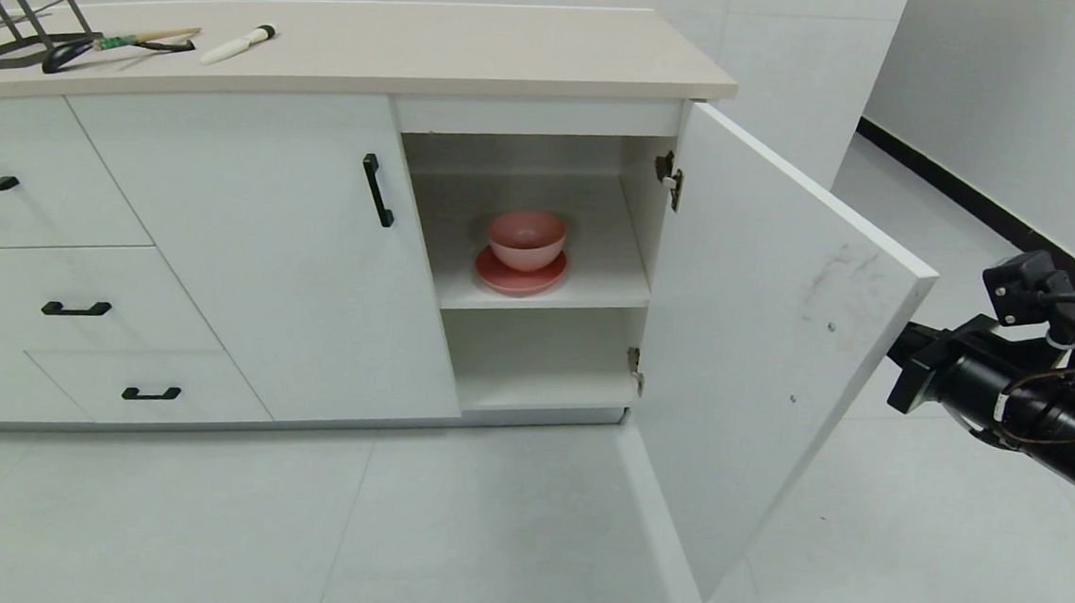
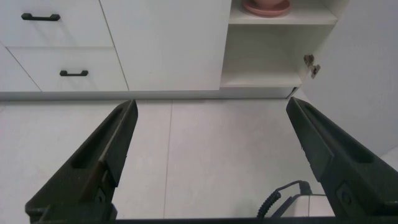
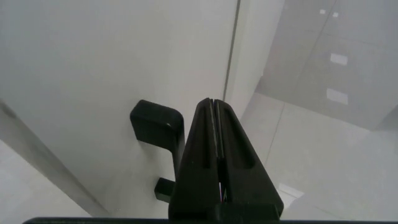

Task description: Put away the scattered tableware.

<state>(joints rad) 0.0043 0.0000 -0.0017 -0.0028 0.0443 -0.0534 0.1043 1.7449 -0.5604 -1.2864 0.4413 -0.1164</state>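
The right end effector (image 3: 213,106), fingers pressed together, is pictured just beside the black handle (image 3: 158,123) on the outer face of the open cabinet door (image 1: 761,355).

Head overlooks cabinet (image 1: 219,251); left wrist low, shares shelf (image 2: 311,17); right hugs door (image 3: 93,74).

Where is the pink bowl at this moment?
In the head view, the pink bowl sits on a pink plate on the upper shelf, just left of the open door.
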